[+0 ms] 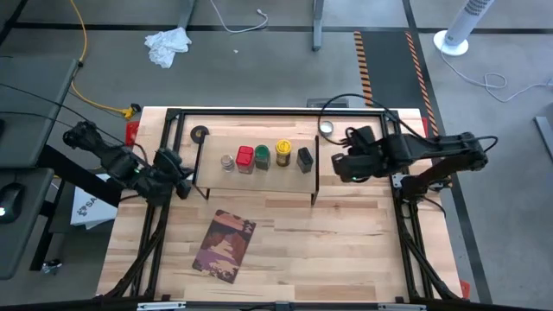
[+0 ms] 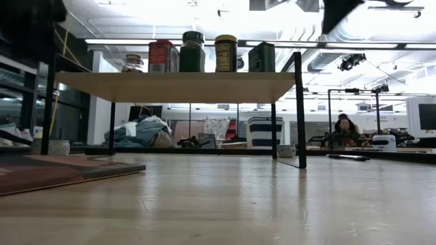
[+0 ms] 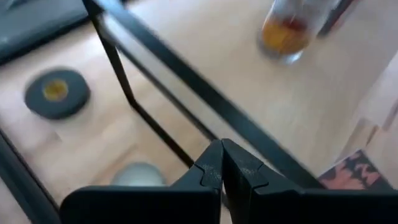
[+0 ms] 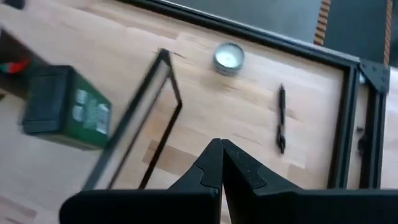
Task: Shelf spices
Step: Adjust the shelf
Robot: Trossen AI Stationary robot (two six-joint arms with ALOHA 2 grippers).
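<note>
**While both grippers move: five on the board**

Counted: five spice containers (image 1: pixel 263 158) in one row atop the pale wood shelf on black wire legs (image 1: pixel 256 177), between left gripper (image 1: pixel 183 186) and right gripper (image 1: pixel 339 166). Both pinched closed, empty, angled inward at the shelf ends.

The high view looks straight down on the whole pale wooden counter (image 1: pixel 346 233). The low view faces level across it, sharing the pale wood, black-legged shelf (image 2: pixel 177 86). Each wrist view peers close past its own hand.

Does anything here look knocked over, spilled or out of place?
Nothing stands out. All five spices stand upright in a row on the shelf: clear jar, red box, green-topped jar, yellow-topped jar, dark tin.
</note>
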